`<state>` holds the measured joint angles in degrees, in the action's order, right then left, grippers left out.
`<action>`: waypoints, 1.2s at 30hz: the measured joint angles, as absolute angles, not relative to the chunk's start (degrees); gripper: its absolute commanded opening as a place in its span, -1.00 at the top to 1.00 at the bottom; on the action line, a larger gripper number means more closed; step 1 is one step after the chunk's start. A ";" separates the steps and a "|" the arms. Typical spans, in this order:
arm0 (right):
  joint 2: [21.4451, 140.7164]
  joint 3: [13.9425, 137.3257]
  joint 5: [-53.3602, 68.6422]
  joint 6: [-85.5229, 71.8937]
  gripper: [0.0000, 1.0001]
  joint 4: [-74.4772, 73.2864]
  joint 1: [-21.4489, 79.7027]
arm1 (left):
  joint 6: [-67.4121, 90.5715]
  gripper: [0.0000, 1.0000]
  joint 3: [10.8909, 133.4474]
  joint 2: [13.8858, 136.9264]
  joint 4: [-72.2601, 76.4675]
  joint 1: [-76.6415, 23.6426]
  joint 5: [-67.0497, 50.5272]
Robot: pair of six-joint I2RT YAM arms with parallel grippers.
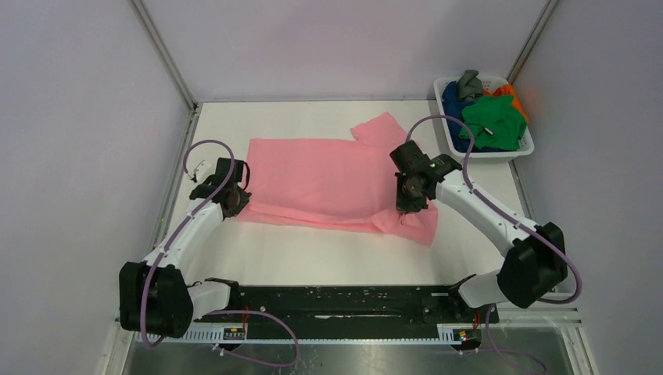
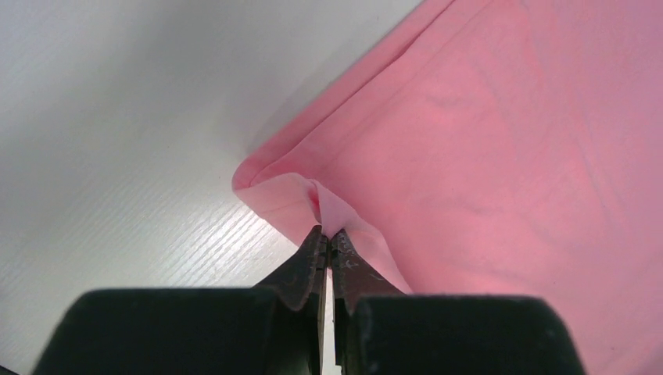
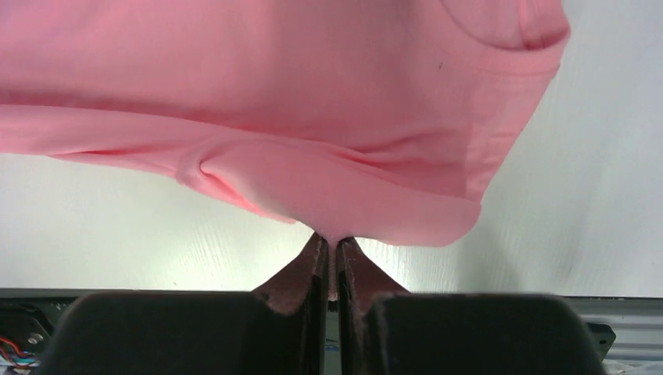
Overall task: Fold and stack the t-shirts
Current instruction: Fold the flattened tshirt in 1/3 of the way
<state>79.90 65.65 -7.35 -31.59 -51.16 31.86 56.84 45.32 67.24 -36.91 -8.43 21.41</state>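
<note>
Left tool (image 2: 327, 233) is pinching, fully closed, the near-left hem corner of the pink t-shirt (image 1: 313, 180). Right tool (image 3: 331, 241) is also gripping it tight, at the near edge by the sleeve. I am seeing the pink t-shirt lying spread on the bench (image 1: 336, 254), w/ other t-shirts (image 1: 492, 121) sitting in the basket (image 1: 525, 144) far right.

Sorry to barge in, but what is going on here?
Both arms are folding the light pink t-shirt spread on the table. The left end effector is shut on its near left corner, the right end effector on its near edge by a sleeve. Other shirts lie heaped in the white basket, far right.
</note>
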 measured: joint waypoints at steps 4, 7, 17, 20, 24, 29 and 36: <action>84.73 70.19 -6.55 -30.06 0.97 -52.07 29.74 | 56.31 1.00 46.59 69.84 -35.92 -7.03 20.36; 87.18 72.97 -6.28 -29.08 0.96 -52.56 28.10 | 55.90 1.00 47.77 72.31 -35.83 -6.46 19.49; 96.64 82.59 -4.97 -25.04 0.93 -55.16 23.22 | 55.13 1.00 54.30 82.35 -34.48 -4.93 18.00; 102.00 87.39 -4.73 -23.70 0.86 -55.66 22.41 | 54.74 0.84 56.69 86.17 -33.82 -4.08 17.45; 110.76 95.37 -4.67 -22.50 0.07 -56.31 20.27 | 53.82 0.16 60.18 92.86 -32.36 -2.87 16.34; 123.61 111.35 -5.43 -22.11 -0.58 -56.16 16.91 | 53.12 -0.97 64.62 98.76 -30.85 -0.21 13.54; 119.79 107.48 -3.16 -21.71 -0.99 -51.55 14.90 | 51.68 -0.98 67.18 94.28 -29.08 2.09 9.91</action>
